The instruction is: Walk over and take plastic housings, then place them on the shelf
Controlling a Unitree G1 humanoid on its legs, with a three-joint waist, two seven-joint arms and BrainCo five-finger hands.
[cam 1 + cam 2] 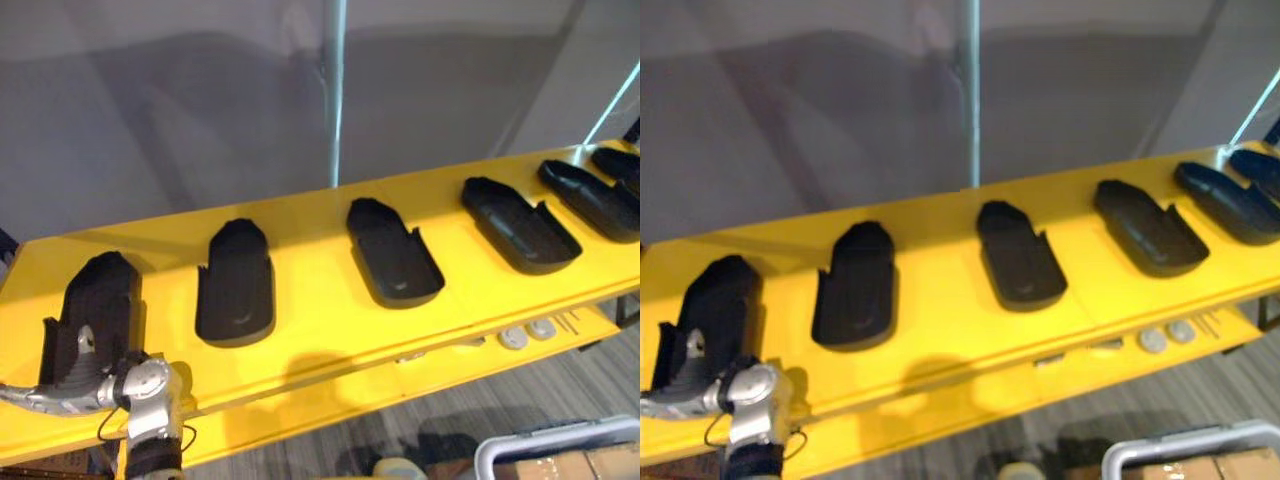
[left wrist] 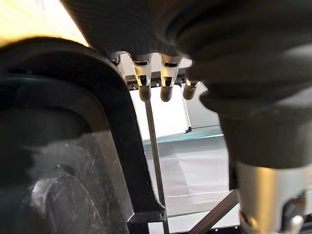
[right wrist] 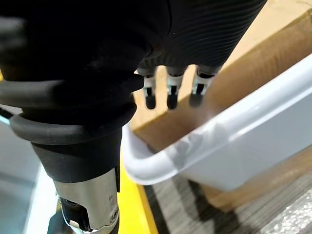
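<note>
1. Left eye view looks down on a long yellow shelf [image 1: 320,330] that runs from near left to far right. Black plastic housings [image 1: 393,255] lie along it in a row, hollow side up, each apart from its neighbour.
2. The leftmost housing [image 1: 90,305] is the one by the left hand [image 1: 110,385]. That hand sits at the near left corner of the scene, right at the housing's near end. One silver finger reaches over the rim into the hollow.
3. Left wrist view has that same housing up close against the hand, its dark wall running just beside the fingers [image 2: 144,85]. They hang short and fairly straight past the ribbed cover. I cannot tell whether the thumb pinches the wall, so I cannot say if this hand grips the housing or merely touches it.
4. The second housing [image 1: 237,285] lies to the right of the first, clear of the hand. The others stretch away towards the far right end.
5. Right wrist view shows the right hand [image 3: 173,90] with loose, relaxed fingers and nothing in it. It hangs above the rounded rim of a white bin [image 3: 234,131], with a cardboard box [image 3: 273,53] just beside it.
6. A thin metal post [image 1: 335,90] stands behind the shelf. Two small pale discs [image 1: 513,338] rest on the lower ledge at the right.
</note>
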